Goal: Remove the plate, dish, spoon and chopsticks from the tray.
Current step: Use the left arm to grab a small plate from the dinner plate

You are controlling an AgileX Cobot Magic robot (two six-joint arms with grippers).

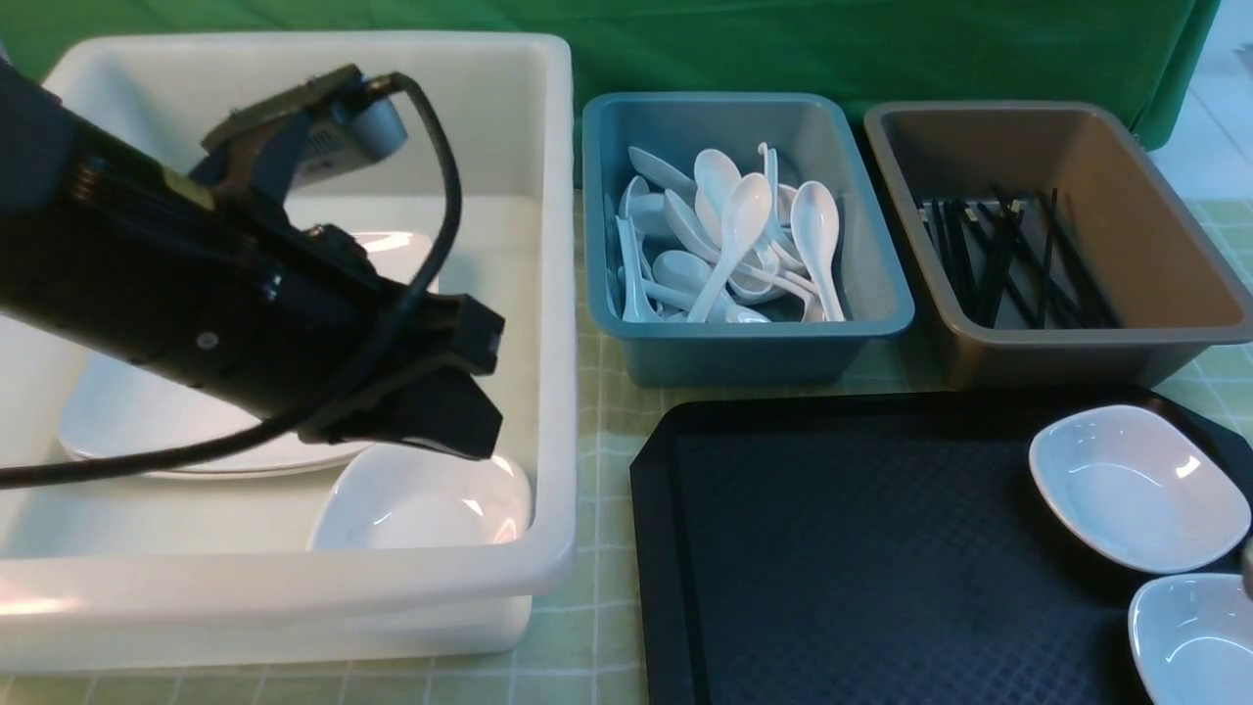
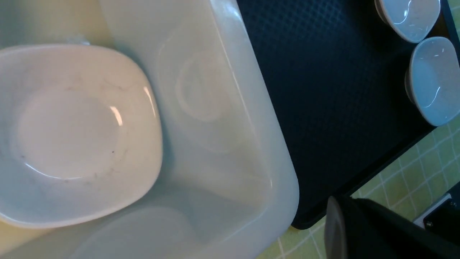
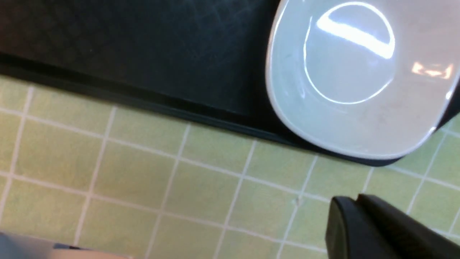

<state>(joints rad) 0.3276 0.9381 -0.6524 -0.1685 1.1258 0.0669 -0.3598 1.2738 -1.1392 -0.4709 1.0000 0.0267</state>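
Front view: black diamond-textured tray [image 1: 832, 548] carries two deep white dishes [image 1: 1136, 487]; left jaws and right jaws together.

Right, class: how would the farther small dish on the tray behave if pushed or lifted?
The dish looks glossy, so probably slippery to grip. It seems rigid, maybe ceramic, so likely breakable if dropped. Low and wide, it should slide on the tray rather than tip.
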